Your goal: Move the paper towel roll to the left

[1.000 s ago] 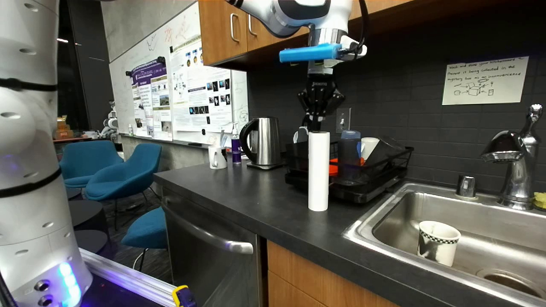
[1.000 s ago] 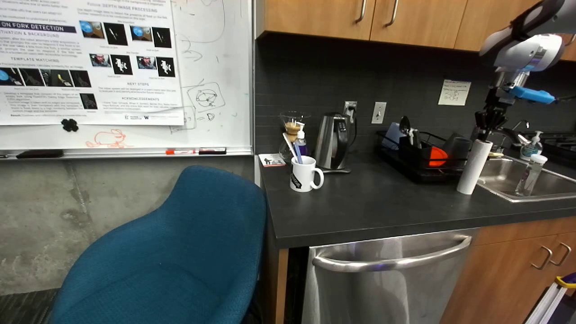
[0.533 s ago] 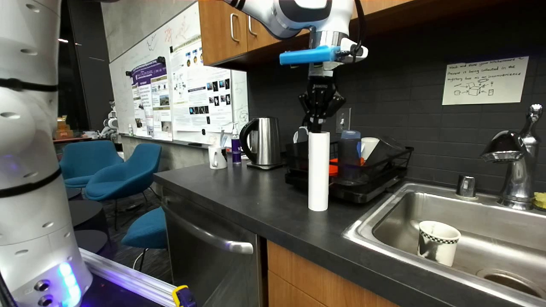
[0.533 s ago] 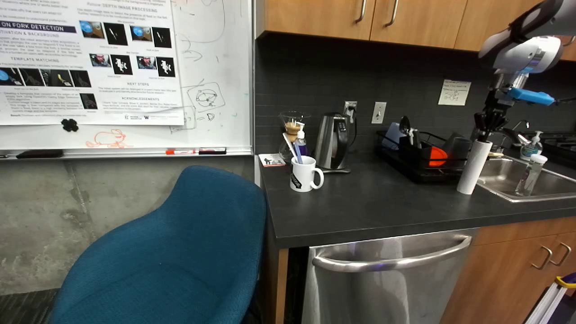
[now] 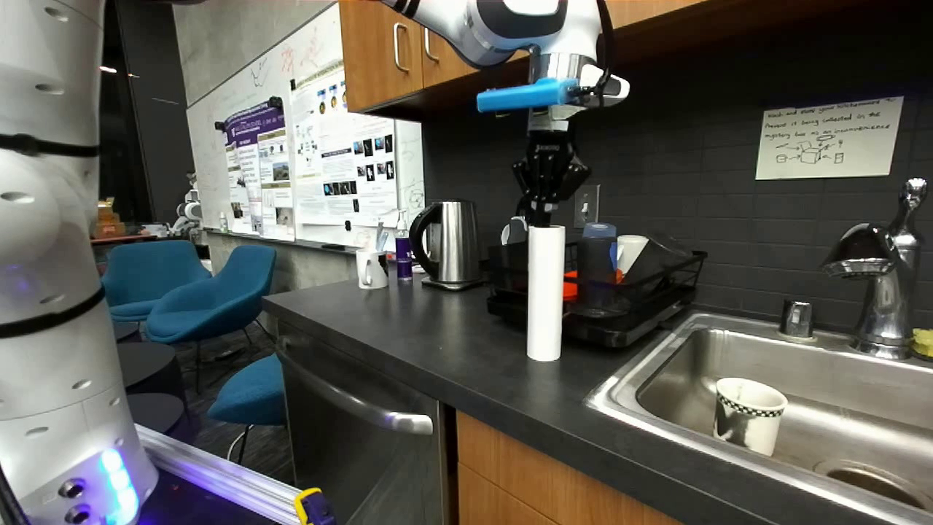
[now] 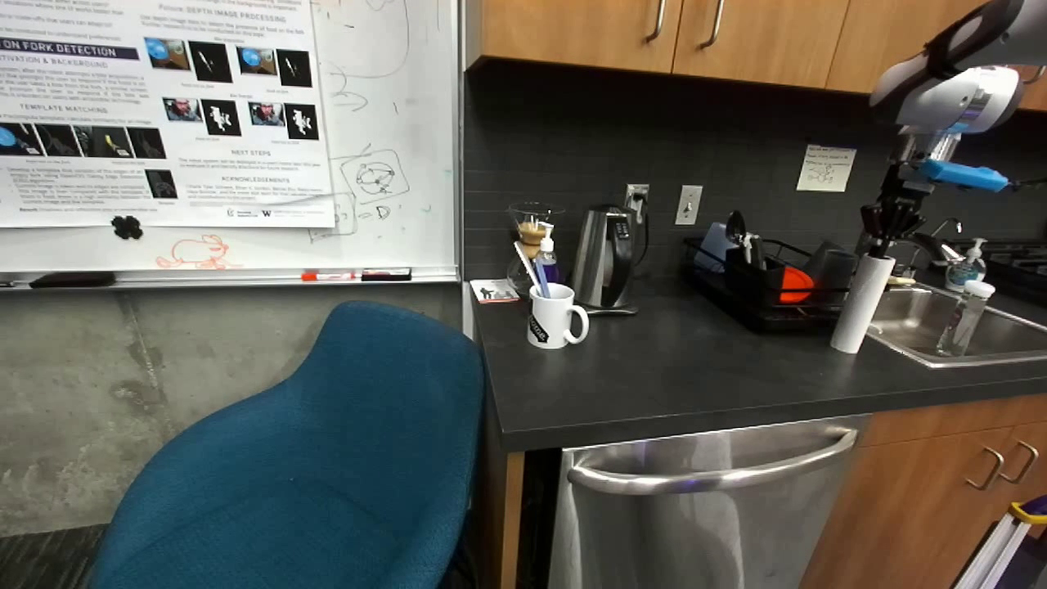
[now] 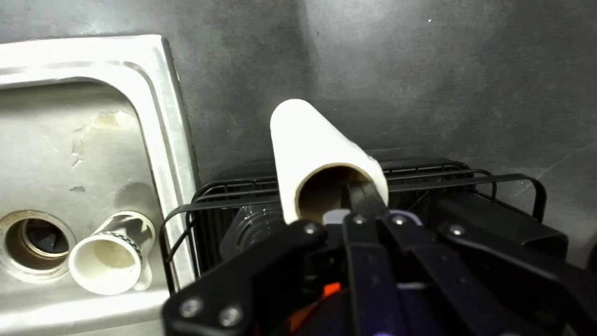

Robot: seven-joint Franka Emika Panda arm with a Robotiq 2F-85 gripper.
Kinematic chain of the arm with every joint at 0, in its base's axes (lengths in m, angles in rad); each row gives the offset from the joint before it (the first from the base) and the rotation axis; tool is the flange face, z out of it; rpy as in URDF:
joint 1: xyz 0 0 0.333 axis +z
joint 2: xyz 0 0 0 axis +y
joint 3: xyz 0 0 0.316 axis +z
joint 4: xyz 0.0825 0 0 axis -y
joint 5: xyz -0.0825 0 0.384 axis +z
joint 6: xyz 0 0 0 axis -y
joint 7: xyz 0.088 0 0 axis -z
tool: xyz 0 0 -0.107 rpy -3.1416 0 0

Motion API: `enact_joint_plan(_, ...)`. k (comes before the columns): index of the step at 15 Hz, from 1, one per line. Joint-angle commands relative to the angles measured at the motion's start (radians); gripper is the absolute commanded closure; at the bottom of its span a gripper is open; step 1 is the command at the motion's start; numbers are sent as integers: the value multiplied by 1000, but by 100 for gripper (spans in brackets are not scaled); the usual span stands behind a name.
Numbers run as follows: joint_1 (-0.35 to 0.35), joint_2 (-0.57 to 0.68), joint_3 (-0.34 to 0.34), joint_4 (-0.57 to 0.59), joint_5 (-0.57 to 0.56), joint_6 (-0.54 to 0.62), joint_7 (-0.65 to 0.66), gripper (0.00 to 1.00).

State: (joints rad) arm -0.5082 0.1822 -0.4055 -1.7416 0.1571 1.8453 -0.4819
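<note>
The paper towel roll (image 5: 545,299) is a tall, slim white tube standing on the dark counter by the dish rack. It also shows in an exterior view (image 6: 863,304). In the wrist view the roll (image 7: 310,140) shows its hollow brown core facing the camera. My gripper (image 5: 539,217) points down at the top of the roll. In the wrist view the gripper (image 7: 361,198) has its fingers close together, with the tips inside the hollow core, near one side of its wall. The tips' ends are hidden inside the roll.
A black dish rack (image 5: 619,332) stands right behind the roll. The steel sink (image 5: 619,375) with a white cup (image 5: 748,415) is beside it. A steel kettle (image 6: 604,258) and a white mug (image 6: 552,317) with utensils stand farther along the counter (image 6: 695,368).
My gripper has come down a little, so its fingertips sit deeper in the roll's opening. The roll's top has shifted very slightly; its base has stayed in place.
</note>
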Motion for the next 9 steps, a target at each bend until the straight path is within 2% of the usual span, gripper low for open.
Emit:
enact_joint_plan(1, -6, 16, 0, -1, -18, 20, 32, 100)
enact_joint_plan(9, -10, 4, 1, -4, -5, 17, 33, 100)
